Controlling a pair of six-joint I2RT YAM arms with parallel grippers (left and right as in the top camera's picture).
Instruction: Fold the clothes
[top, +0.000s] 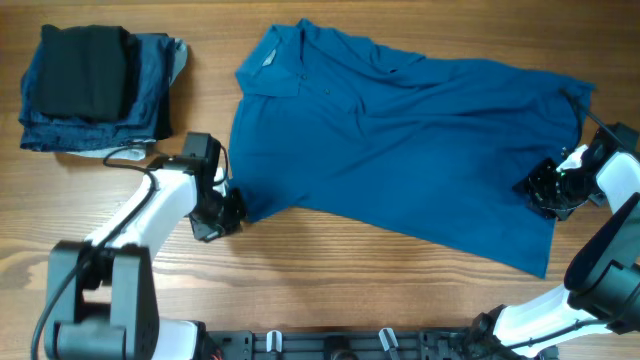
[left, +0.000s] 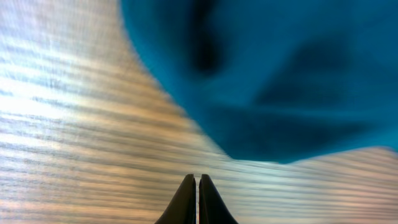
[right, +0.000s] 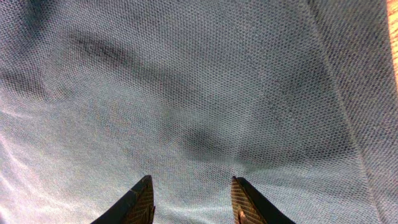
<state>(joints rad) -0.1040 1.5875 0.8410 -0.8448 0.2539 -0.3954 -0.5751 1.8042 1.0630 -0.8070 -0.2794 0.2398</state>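
From above you see the whole shirt (top: 400, 150) lying spread out on the table (top: 330, 280). Its collar (top: 268, 62) points to the far left and its bottom edge points right. Its long line runs left to right and dips a little toward the near right. Only this view shows the pile of folded clothes (top: 90, 85), well apart from both sets of jaws, out past the left ones.

The left wrist view shows you something the top view hides. The left gripper (left: 196, 186) is closed tight, tip against tip, with nothing between. Bare wood lies under the jaws. The shirt's round edge is ahead of them and to the right, not touching.

The right wrist view shows the right gripper (right: 193, 193) partly open. Blue cloth fills everything ahead of and between its jaws, and a seam (right: 339, 93) runs by on their right. You cannot tell if the tips touch the cloth. They hold nothing.
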